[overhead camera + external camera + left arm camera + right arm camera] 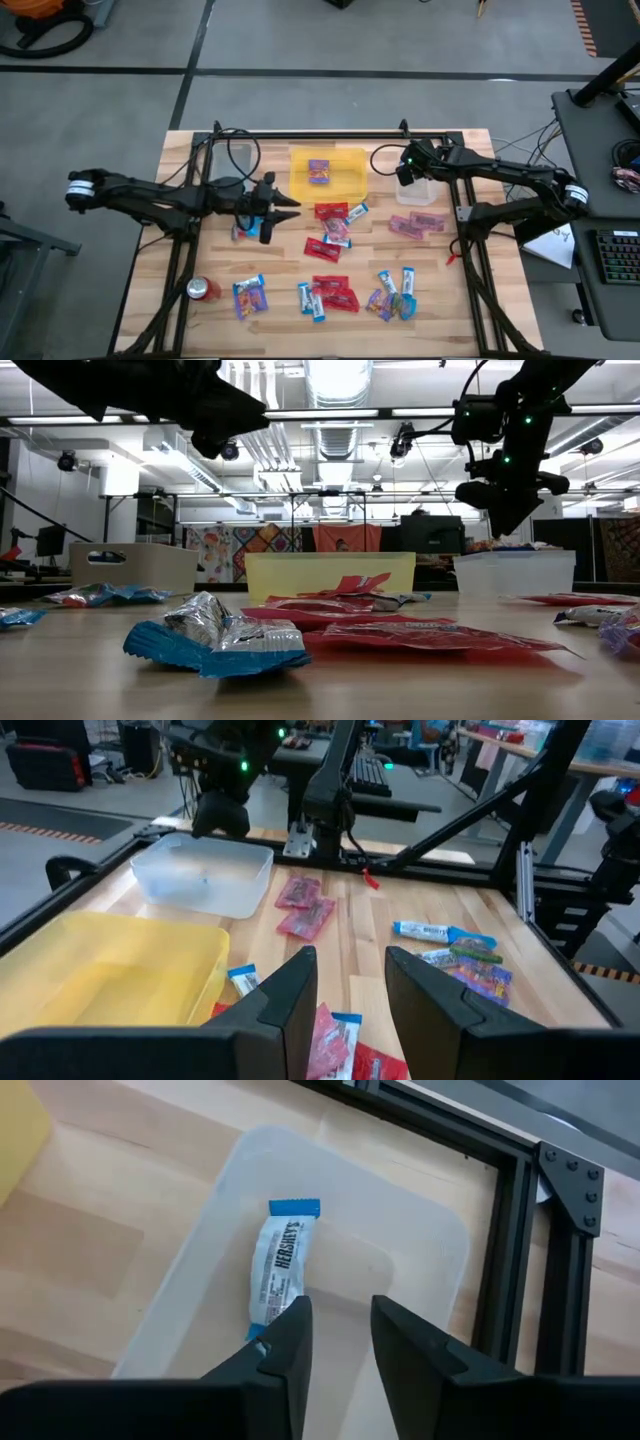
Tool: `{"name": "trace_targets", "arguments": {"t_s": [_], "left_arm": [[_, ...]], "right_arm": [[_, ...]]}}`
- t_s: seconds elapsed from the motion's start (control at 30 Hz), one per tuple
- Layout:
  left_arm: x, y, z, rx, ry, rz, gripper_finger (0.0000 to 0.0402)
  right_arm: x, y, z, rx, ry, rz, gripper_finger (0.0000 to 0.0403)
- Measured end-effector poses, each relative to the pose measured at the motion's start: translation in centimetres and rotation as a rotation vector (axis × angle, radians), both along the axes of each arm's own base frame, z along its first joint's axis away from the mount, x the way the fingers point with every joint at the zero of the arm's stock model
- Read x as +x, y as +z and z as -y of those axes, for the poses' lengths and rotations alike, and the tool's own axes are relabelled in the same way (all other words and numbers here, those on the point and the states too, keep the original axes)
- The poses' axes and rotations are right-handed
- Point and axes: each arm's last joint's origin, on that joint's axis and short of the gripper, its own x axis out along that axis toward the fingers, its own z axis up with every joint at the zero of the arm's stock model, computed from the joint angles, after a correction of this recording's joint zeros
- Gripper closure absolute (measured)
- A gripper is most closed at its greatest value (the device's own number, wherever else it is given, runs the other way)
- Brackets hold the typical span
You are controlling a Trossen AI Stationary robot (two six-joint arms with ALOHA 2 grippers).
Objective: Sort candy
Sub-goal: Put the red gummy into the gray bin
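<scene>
One blue-and-white bar [278,1270] in clear tub [420,1230], right claw [338,1335] empty, fingers parted above it.

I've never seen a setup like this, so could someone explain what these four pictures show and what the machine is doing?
It is a robot with two dark arms at a wooden table, sorting wrapped candy. One picture looks straight down, one looks level across the tabletop, and two come from cameras on the arms' wrists. The right gripper hangs over a clear bin, jaws apart and empty; a blue-and-white bar lies in the bin below. The left gripper moves above the middle of the table, also holding nothing. A yellow bin holds one purple packet. Red packets, more bars and a red soda can lie loose.
</scene>
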Motion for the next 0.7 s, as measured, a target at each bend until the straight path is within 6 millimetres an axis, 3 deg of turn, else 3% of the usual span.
{"name": "trace_targets", "arguments": {"t_s": [0.47,0.7], "left_arm": [[1.9,-2.3,0.0,0.000,-0.001,-0.057,0.0297],[2.6,-3.7,0.3,0.000,-0.013,-0.117,0.0297]], "right_arm": [[0.3,0.5,-0.2,-0.011,0.110,0.008,0.0312],[1.0,2.8,-2.6,-0.070,0.235,0.124,0.0331]]}}
